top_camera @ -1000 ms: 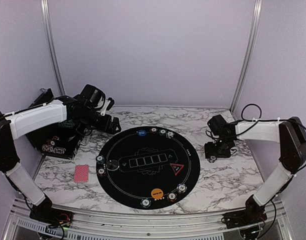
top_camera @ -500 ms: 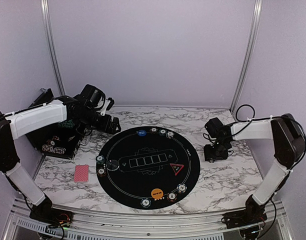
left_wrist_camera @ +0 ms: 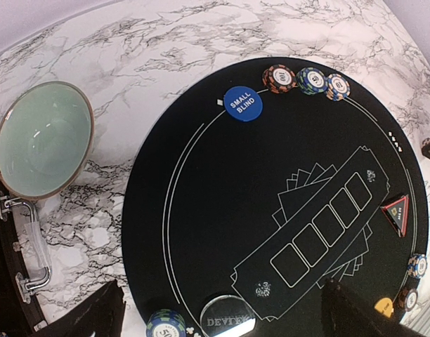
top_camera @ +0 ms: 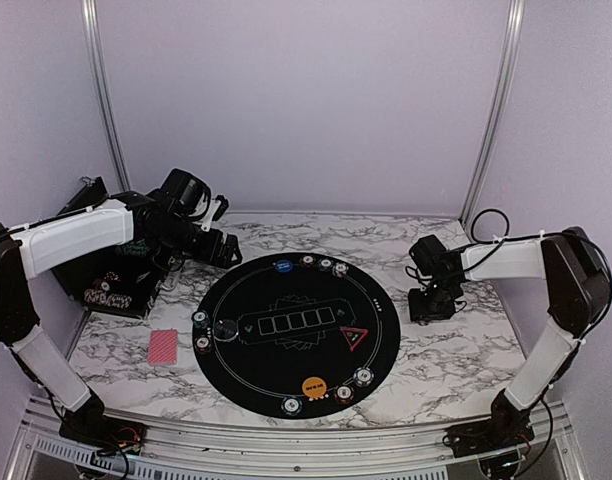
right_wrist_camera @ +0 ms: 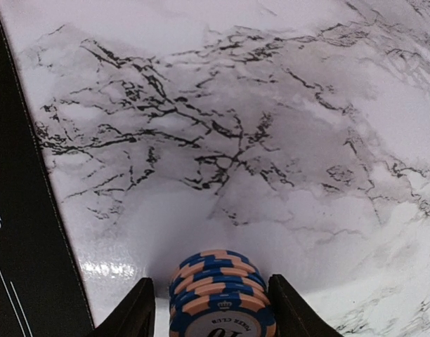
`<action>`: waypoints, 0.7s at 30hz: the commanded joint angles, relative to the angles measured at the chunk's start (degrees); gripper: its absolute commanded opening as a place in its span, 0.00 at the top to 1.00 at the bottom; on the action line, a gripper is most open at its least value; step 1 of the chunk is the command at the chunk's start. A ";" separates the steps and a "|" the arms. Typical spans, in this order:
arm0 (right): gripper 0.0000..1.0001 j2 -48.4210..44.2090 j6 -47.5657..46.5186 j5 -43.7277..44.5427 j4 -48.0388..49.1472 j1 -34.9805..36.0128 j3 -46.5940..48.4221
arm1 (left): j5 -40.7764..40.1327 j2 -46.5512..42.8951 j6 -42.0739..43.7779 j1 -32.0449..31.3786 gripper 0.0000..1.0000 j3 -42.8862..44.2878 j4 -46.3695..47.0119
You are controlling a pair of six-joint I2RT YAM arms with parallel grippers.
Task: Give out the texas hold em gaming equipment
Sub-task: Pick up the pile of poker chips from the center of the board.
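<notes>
A stack of blue-and-orange striped poker chips (right_wrist_camera: 218, 298) stands on the marble to the right of the round black mat (top_camera: 286, 370). My right gripper (right_wrist_camera: 209, 281) (top_camera: 432, 305) is low over this stack, one finger on each side. Its right finger touches the chips and a thin gap shows on the left. On the mat lie more chips (top_camera: 326, 265), a blue small-blind disc (left_wrist_camera: 242, 103), an orange disc (top_camera: 313, 386), a dealer button (left_wrist_camera: 227, 319) and a red triangle marker (left_wrist_camera: 396, 213). My left gripper (left_wrist_camera: 222, 289) (top_camera: 221, 250) hovers open above the mat's left edge, empty.
A pink-backed card (top_camera: 163, 346) lies on the marble left of the mat. A teal bowl (left_wrist_camera: 39, 140) and a black tray holding several chips (top_camera: 111, 290) sit at the far left. Bare marble (right_wrist_camera: 257, 140) stretches beyond the right gripper.
My right gripper has shifted slightly left onto the chip stack and its jaws have narrowed around it. The left arm has not moved.
</notes>
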 commanded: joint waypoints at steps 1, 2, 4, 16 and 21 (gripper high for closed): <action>0.48 0.87 0.78 0.13 -1.95 -0.66 0.15 | -0.39 0.90 0.33 0.35 0.01 -0.44 0.23; 0.48 0.77 0.84 0.16 -2.10 -0.66 0.03 | -0.39 0.91 0.35 0.35 0.01 -0.50 0.19; 0.48 0.46 1.02 0.15 -2.29 -0.71 -0.15 | -0.39 0.91 0.30 0.35 0.01 -0.42 0.21; 0.51 -0.68 1.73 -0.07 -2.54 -0.71 -1.10 | -0.20 0.83 0.21 0.33 0.01 -0.37 0.24; 0.58 -0.95 1.73 -0.29 -2.42 -0.66 -1.44 | -0.12 0.91 0.24 0.35 0.01 -0.37 0.18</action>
